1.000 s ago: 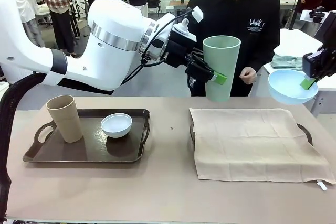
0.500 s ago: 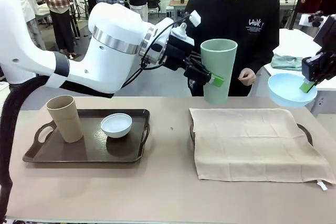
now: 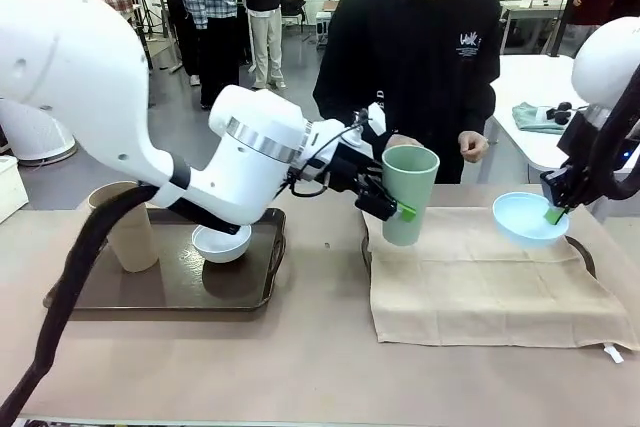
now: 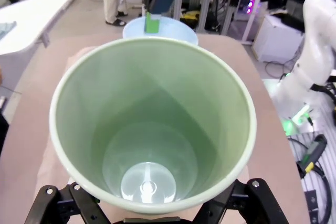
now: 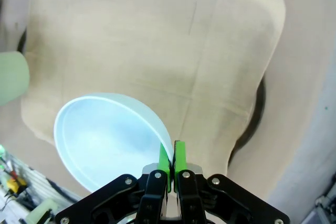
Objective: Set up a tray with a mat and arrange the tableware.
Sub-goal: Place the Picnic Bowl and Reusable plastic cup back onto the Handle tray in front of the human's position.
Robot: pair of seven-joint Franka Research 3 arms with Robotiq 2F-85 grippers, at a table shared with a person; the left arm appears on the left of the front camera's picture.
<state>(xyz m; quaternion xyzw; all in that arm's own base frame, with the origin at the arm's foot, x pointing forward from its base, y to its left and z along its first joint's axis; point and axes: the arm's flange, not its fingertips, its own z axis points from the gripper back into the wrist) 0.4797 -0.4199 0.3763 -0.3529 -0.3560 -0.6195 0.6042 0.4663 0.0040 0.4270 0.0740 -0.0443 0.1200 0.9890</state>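
Tableware is descending toward the mat (image 3: 490, 277) on the right tray (image 3: 585, 252): within 1 second both arms dropped, so placing looks close. Pale green cup (image 3: 405, 192), clamped by the left gripper (image 3: 400, 210), is at the mat's left edge. Light blue bowl (image 3: 528, 217), rim pinched by the right gripper (image 3: 553, 215), is far right. The right wrist view shows the pads (image 5: 164, 157) meeting on that rim more plainly than the front view.

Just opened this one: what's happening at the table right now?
Both arms hold tableware at the mat that covers the right tray. The left gripper holds the pale green cup upright at the mat's far left corner. The right gripper pinches the rim of the light blue bowl at its far right. I cannot tell whether either touches the mat. The tan cup and the white bowl sit in the left tray. A person stands across the table.
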